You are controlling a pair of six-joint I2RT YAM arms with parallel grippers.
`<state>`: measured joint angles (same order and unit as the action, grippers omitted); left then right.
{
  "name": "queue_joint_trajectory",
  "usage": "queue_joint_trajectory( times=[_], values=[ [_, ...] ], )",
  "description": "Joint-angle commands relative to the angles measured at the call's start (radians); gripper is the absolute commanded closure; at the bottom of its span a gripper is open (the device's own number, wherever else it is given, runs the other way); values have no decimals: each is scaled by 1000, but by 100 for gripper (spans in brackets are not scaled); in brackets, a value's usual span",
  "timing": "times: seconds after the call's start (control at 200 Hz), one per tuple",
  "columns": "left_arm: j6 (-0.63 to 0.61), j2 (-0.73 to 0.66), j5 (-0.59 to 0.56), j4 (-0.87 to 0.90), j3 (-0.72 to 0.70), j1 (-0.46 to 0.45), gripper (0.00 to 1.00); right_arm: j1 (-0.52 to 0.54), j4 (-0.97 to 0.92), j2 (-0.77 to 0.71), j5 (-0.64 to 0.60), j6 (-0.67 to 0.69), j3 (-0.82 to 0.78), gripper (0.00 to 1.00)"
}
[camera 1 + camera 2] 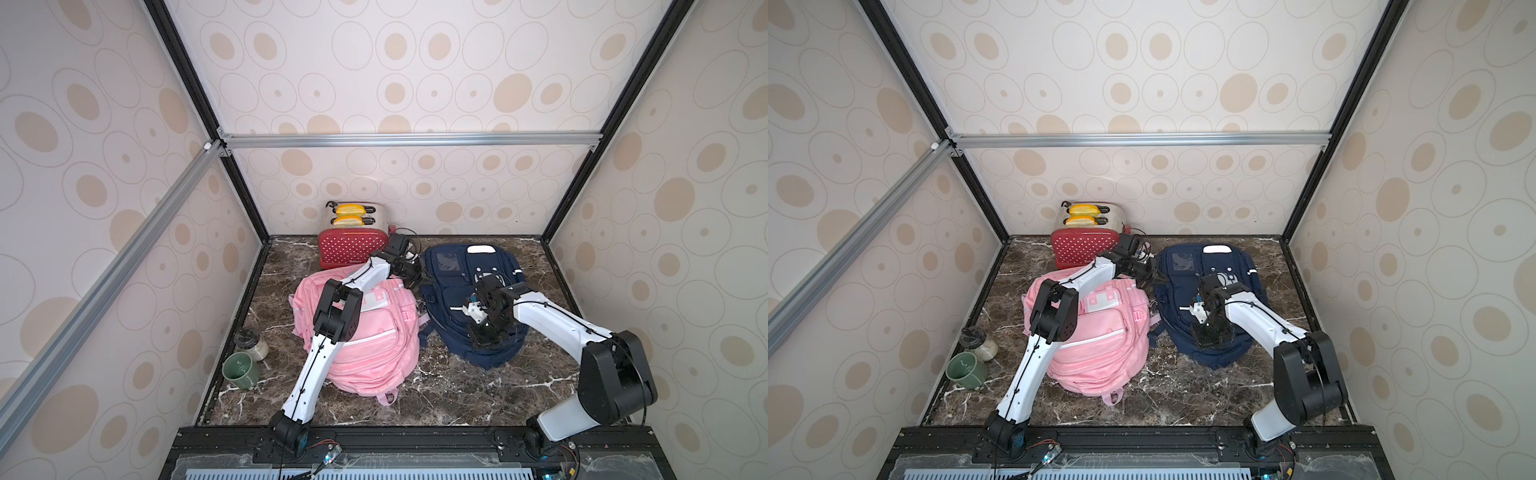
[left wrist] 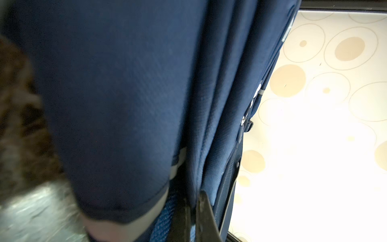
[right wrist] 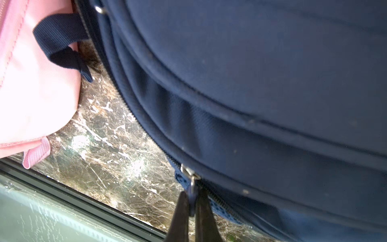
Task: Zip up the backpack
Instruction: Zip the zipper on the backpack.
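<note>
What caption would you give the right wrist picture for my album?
Right gripper pinching the zipper pull of the navy backpack, pink backpack beside it on the marble table.

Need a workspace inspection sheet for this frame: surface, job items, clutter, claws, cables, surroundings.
Surface: dark marble tabletop.
Job's things: navy backpack lying flat; zipper pull at its near edge, mesh lining showing beside it.
Clutter: pink backpack, red toaster holding bread, green mug, jar.
Grippers: right claw shut on zipper pull; left claw against navy backpack's side, grip unclear.
Cables: black cables along both arms, loops at left wrist.
Surroundings: circle-patterned walls, aluminium frame bar.
</note>
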<state>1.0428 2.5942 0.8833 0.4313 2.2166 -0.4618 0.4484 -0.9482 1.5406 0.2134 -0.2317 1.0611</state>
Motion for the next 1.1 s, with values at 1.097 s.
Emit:
queue_joint_trajectory(
  times=[1.097],
  values=[
    [91, -618, -45, -115, -752, -72, 45, 127, 86, 9, 10, 1, 41, 100]
  ],
)
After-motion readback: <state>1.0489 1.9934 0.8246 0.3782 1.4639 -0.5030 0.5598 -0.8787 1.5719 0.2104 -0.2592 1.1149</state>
